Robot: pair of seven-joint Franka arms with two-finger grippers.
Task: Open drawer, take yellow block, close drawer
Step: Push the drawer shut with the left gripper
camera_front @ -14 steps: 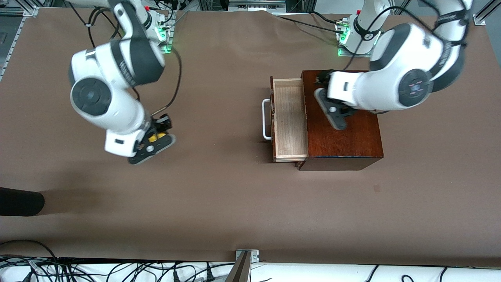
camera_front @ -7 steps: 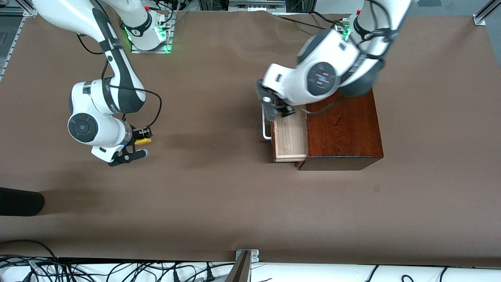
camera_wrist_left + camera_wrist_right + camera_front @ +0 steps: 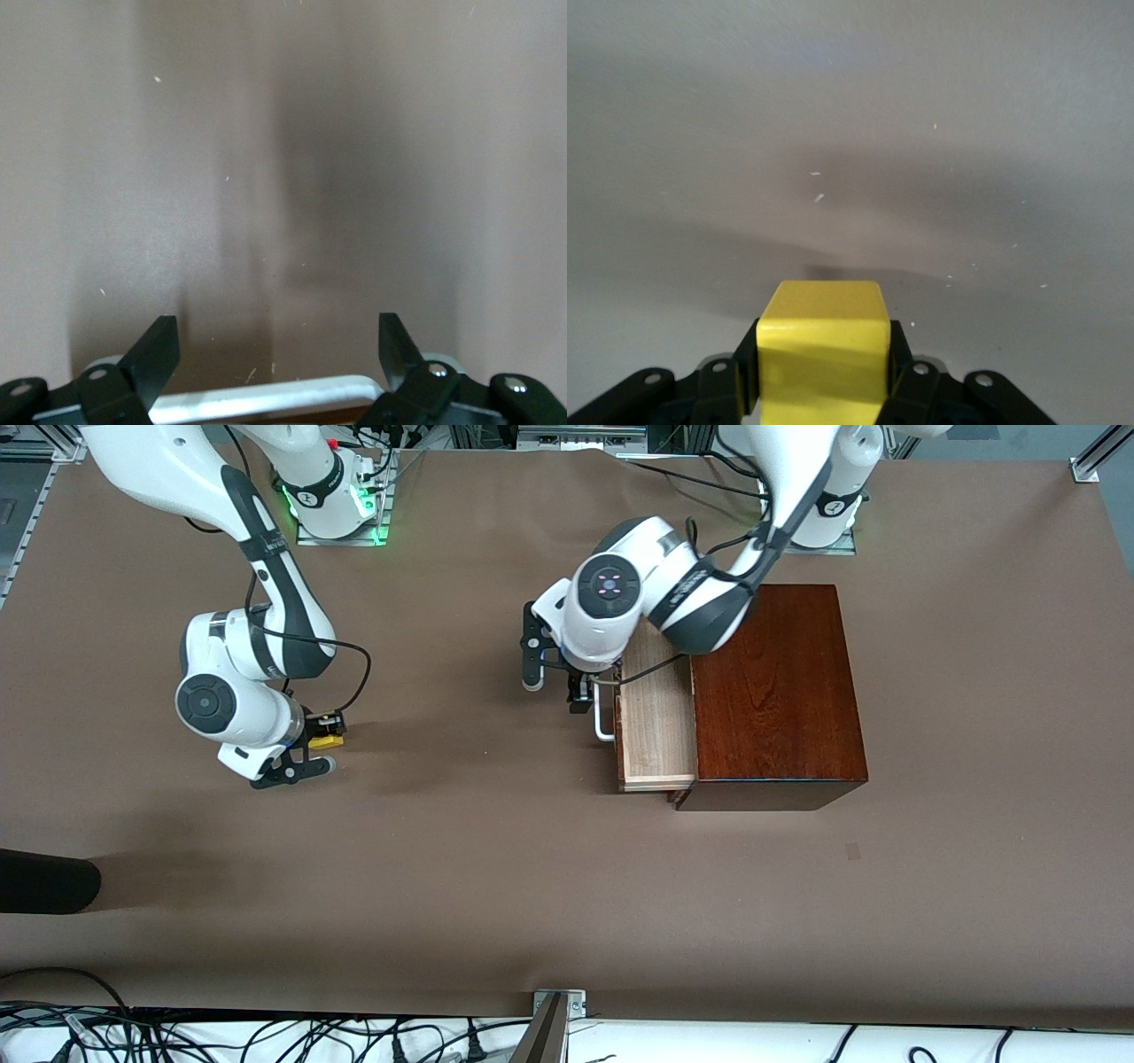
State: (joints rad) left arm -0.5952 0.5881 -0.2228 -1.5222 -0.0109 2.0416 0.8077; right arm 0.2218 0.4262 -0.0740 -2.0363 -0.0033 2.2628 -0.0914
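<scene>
The dark wooden box (image 3: 780, 691) stands toward the left arm's end of the table. Its drawer (image 3: 656, 726) is pulled out and shows a pale, bare interior. The white bar handle (image 3: 605, 724) faces the middle of the table. My left gripper (image 3: 578, 691) is open in front of the drawer, with the handle (image 3: 266, 398) lying between its fingers (image 3: 158, 352), not gripped. My right gripper (image 3: 324, 731) is shut on the yellow block (image 3: 326, 740) and holds it low over the bare table toward the right arm's end. In the right wrist view the block (image 3: 824, 354) fills the jaws.
A brown mat (image 3: 496, 868) covers the table. A dark object (image 3: 44, 881) lies at the table's edge near the right arm's end, nearer the front camera. Cables (image 3: 266, 1036) run along the front edge.
My left arm has swung from above the box down to the front of the drawer handle. My right arm has lowered with the yellow block and shifted slightly. The drawer has stayed open.
</scene>
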